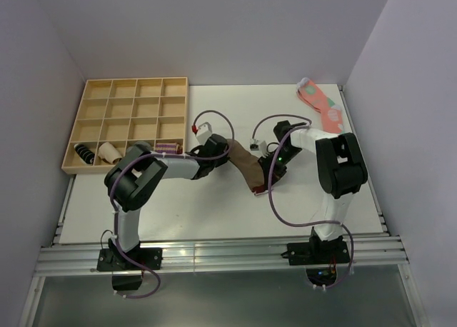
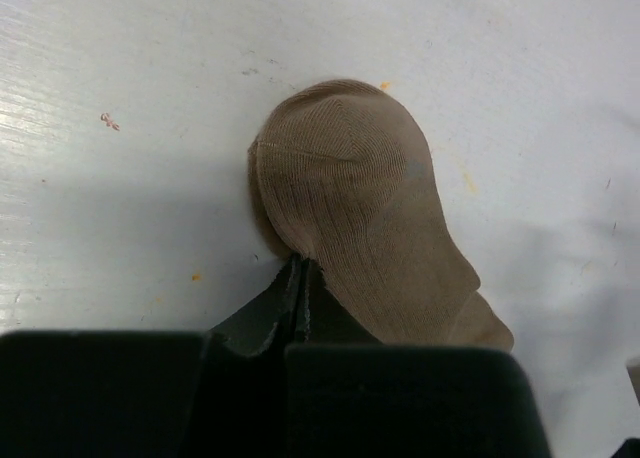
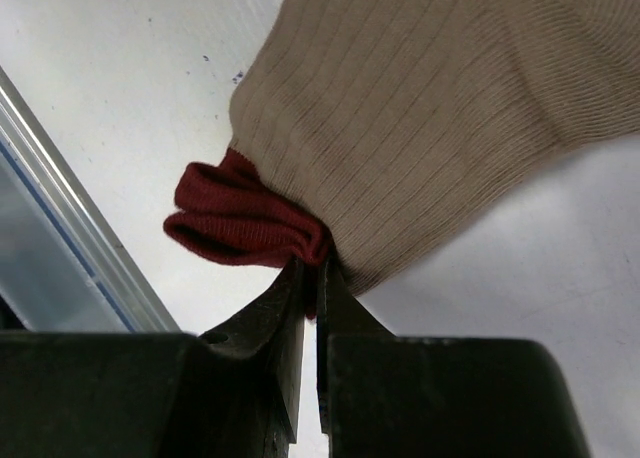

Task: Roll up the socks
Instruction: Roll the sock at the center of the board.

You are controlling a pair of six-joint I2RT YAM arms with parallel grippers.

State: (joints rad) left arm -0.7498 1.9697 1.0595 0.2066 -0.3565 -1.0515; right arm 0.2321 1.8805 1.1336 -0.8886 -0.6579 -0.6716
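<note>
A lab test cell: bare white walls [image 1: 214, 27] enclose a white table [image 1: 214, 216], robot arms [image 1: 136, 180] bolted to aluminium rails [image 1: 221, 255] at its near edge.

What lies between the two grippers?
The tan-brown sock, pinched at its ends by the left gripper and right gripper, as the top view shows.

Right gripper [image 3: 312, 273] enters from the bottom centre of the frame, jaws pressed nearly together with only a thin slit between them. They pinch the sock [image 3: 440, 118] where its tan ribbed knit meets the dark red cuff [image 3: 240, 218]. The cuff is bunched, centre left. Tan fabric fills the upper right. White bench [image 3: 110, 68] shows beneath. A metal rail [image 3: 70, 208] runs diagonally down the left edge.
</note>
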